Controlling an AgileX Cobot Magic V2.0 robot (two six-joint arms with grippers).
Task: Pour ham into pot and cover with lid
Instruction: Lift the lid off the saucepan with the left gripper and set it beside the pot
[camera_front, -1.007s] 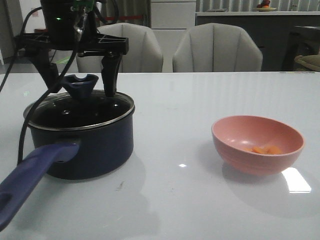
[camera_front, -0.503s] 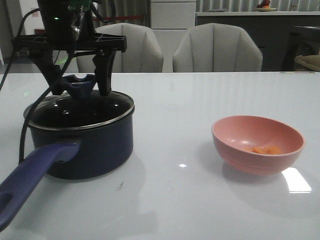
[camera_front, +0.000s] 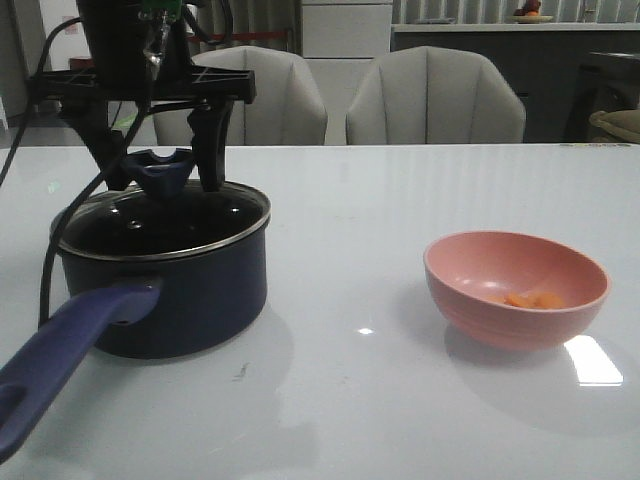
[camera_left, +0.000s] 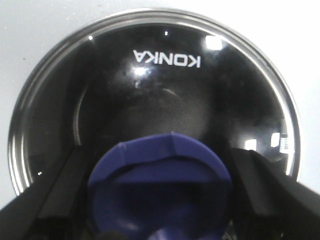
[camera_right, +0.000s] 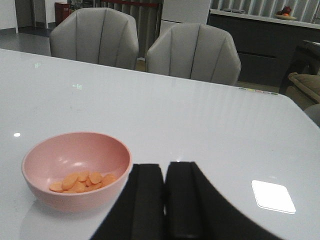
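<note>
The left pincer is positioned directly above the pot, with one finger on each side of the lid's knob. Whether the fingers press on the knob cannot be determined. The lid is seated on the pot rim, immediately below this pincer; the pot handle extends away from it toward the near bench edge. Well to the right of the left pincer, a pink bowl is placed, with the ham contained inside. The right pincer is closed and empty; the bowl lies just beside it.
</note>
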